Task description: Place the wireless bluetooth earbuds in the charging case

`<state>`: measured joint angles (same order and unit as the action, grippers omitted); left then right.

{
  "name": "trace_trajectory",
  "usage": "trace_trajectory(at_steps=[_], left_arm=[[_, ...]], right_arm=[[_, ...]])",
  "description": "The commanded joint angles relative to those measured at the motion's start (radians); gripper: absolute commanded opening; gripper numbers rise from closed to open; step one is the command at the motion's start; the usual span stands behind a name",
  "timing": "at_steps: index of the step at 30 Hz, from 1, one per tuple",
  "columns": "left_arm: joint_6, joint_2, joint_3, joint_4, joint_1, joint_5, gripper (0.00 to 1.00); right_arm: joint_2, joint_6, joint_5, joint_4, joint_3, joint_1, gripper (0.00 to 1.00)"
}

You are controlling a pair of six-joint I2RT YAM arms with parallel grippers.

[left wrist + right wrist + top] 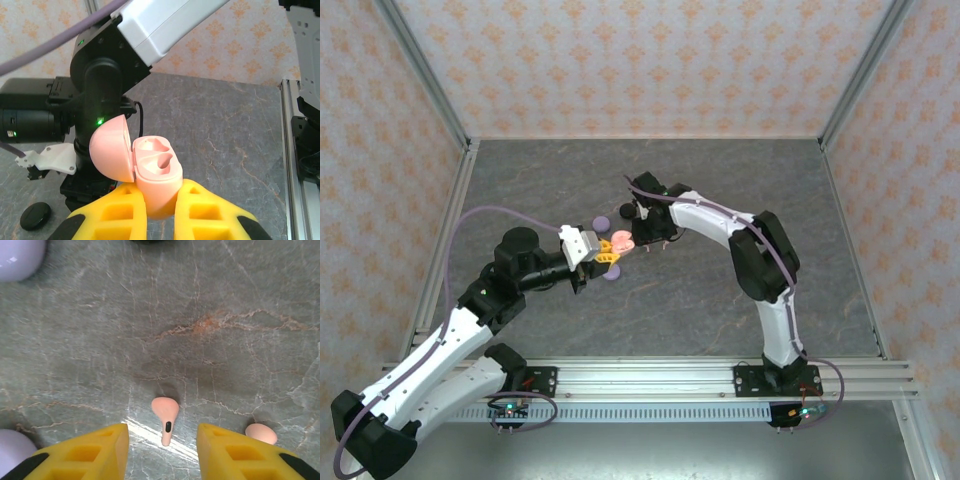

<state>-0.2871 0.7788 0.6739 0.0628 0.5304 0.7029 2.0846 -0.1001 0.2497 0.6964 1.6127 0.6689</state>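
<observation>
My left gripper [160, 200] is shut on a pink charging case [156, 172], held above the table with its lid hinged open to the left and both sockets empty. From above, that case [620, 240] shows at the left gripper's [607, 252] yellow tip, mid-table. My right gripper [161, 430] hangs just over the table, open, and a pink earbud [165, 412] lies flat between its fingers, stem toward the camera, with a gap on each side. A second pink earbud [261, 433] lies just outside the right finger [235, 452].
Lavender cases lie at the upper left [15, 255] and lower left [12, 450] of the right wrist view. A black round case [35, 216] rests on the table by the right arm. From above, lavender [601, 222] and black [628, 211] cases cluster near both grippers.
</observation>
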Motion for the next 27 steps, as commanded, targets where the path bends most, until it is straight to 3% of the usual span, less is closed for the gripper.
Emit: trace_trajectory(at_steps=[1,27], left_arm=[[-0.005,-0.01,0.02,0.005,0.012,0.026,0.01],[-0.007,0.004,0.038,0.031,0.011,0.023,0.01]], right_arm=[[0.029,0.014,-0.033,0.051,0.046,0.006,0.39],[0.109,0.025,-0.031,0.073,0.085,0.008,0.22]])
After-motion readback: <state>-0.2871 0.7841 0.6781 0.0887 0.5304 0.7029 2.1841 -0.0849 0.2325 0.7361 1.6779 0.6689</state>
